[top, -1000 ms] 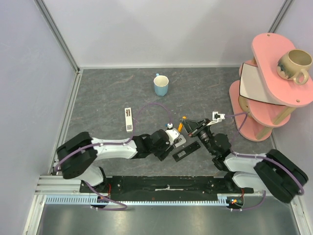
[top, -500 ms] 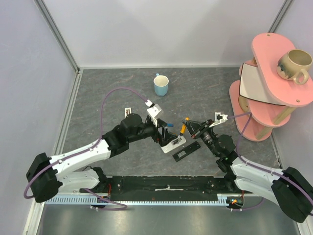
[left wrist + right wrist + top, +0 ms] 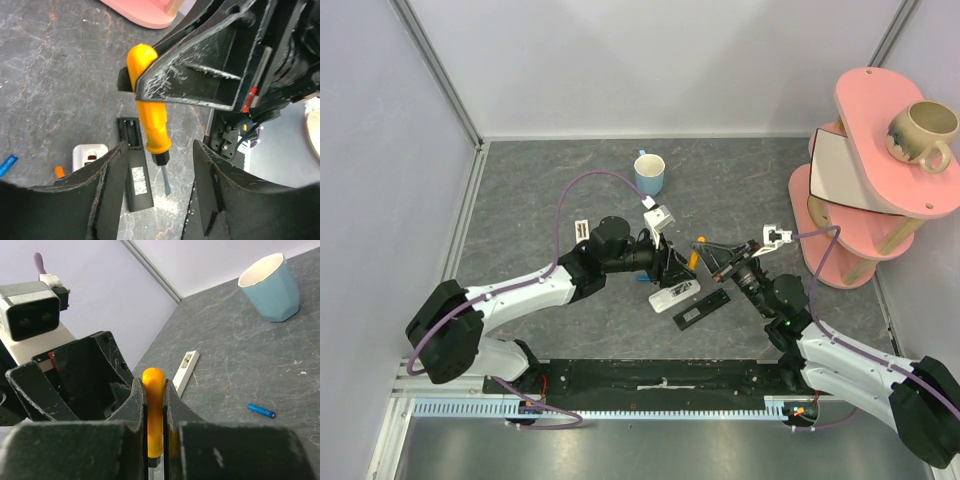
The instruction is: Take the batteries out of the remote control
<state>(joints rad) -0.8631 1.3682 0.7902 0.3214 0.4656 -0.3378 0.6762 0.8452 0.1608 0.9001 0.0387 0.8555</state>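
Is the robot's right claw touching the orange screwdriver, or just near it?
Touching. The right wrist view shows the right gripper shut on the orange screwdriver, squeezing its handle from both sides with no gap.

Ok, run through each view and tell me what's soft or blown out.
Top external: evenly lit, sharp throughout, faint shadows. Left wrist: the left fingers blur at the bottom; the orange screwdriver is crisp with a glare spot. Right wrist: right fingers soft, blue cup sharp.

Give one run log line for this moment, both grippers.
right gripper: shut on screwdriver | left gripper: open | black remote: compartment open | blue battery: on table
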